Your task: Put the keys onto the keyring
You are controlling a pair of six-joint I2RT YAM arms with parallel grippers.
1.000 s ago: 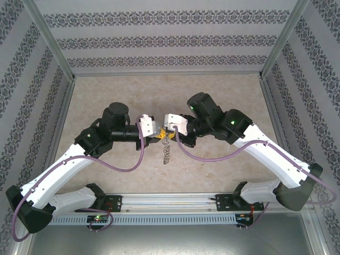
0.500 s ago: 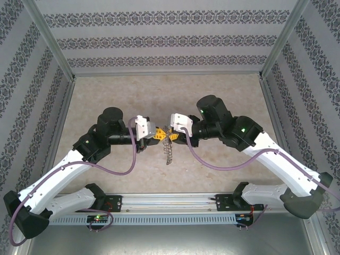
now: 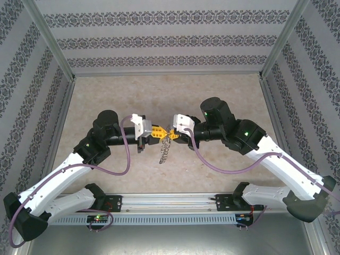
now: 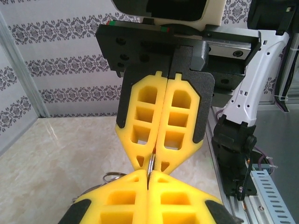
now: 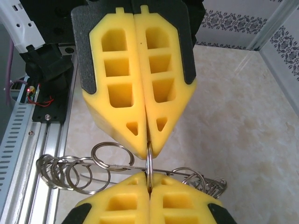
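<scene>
Left end effector (image 3: 158,132): yellow padded fingers clenched tip to tip, pinching a thin steel keyring (image 5: 149,163) that is seen edge-on. Right end effector (image 3: 171,133): also clenched, nipping the same keyring from the opposite side. In the overhead view it sits at 3 o'clock of the left one, with the two sets of fingertips almost touching. Keys (image 3: 165,152): a slim, jagged, silver-grey cluster hanging from that meeting point toward 6 o'clock, over the middle of the worktop (image 3: 212,90). The lowest end of the cluster hangs clear of the surface. Linked rings (image 5: 65,171): a short run of overlapping wire loops strung from the gripped keyring toward 9 o'clock in the right wrist view. Finer metal pieces trail toward 3 o'clock, too thin to sort one from another. Worktop: beige, marbled, with patterned walls on three sides.
</scene>
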